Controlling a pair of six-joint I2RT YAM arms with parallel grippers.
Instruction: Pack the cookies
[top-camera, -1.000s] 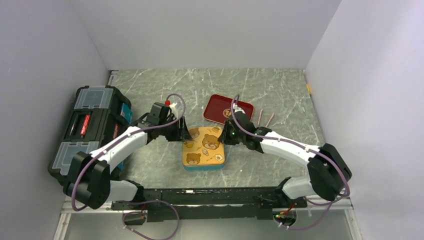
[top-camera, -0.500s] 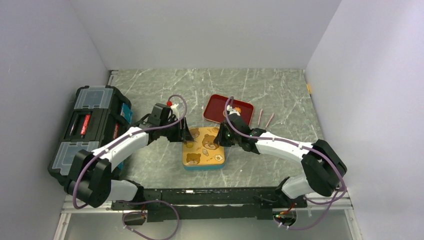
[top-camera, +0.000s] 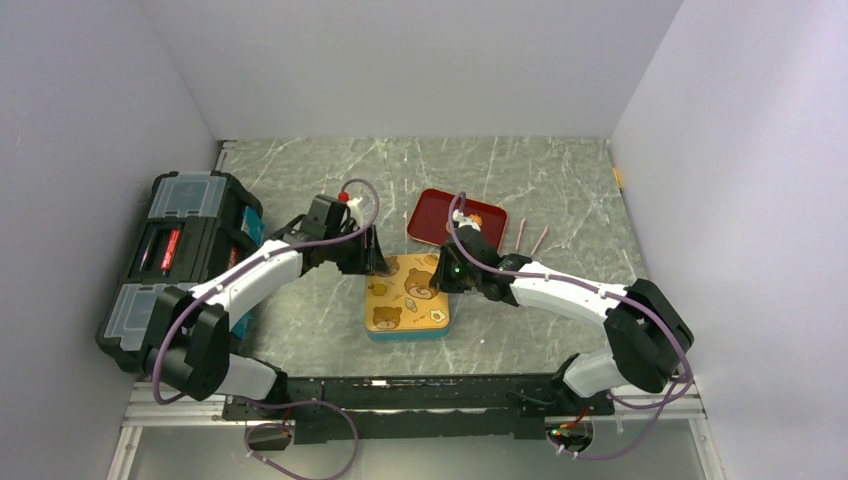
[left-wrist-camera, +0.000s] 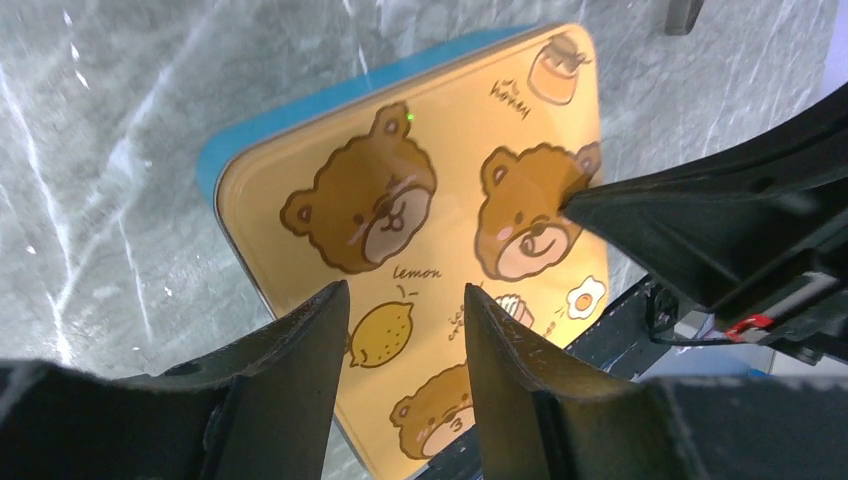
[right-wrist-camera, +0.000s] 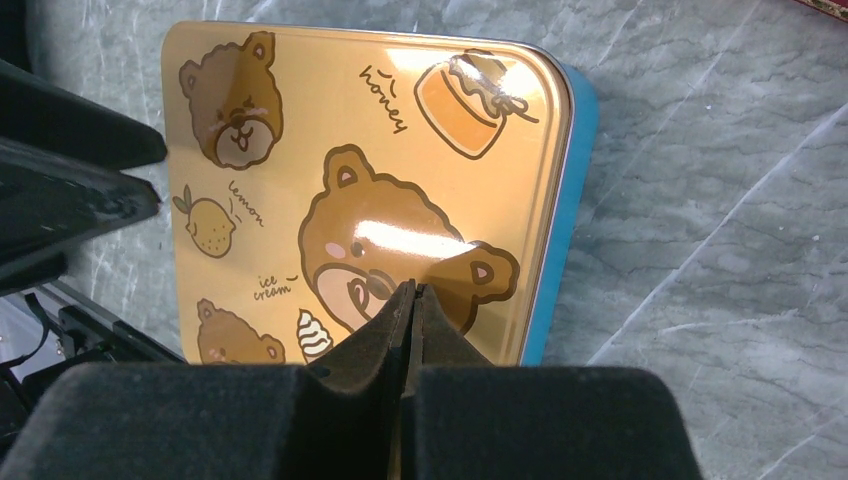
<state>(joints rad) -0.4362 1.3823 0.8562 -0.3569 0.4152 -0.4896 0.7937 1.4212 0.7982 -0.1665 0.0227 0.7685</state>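
The cookies are hidden; the teal tin (top-camera: 408, 300) lies shut under its yellow bear-printed lid (left-wrist-camera: 420, 190) (right-wrist-camera: 350, 140). My left gripper (top-camera: 377, 262) (left-wrist-camera: 405, 292) hangs open over the lid's far left part, with nothing between its fingers. From the right, my right gripper (top-camera: 444, 274) (right-wrist-camera: 410, 287) is shut on nothing, its tip over the big bear's face near the lid's right edge. I cannot tell whether the tip touches the lid. The two grippers' tips face each other across the lid.
A dark red tray (top-camera: 428, 216) sits just behind the tin, partly under the right arm, with a small orange speck (top-camera: 475, 219) on it. Thin pink tongs (top-camera: 523, 231) lie to its right. A black and teal toolbox (top-camera: 185, 255) stands at the left.
The left gripper has shifted only a little, over the lid's left part. The right gripper has slid slightly left over the lid. The tin has not moved.
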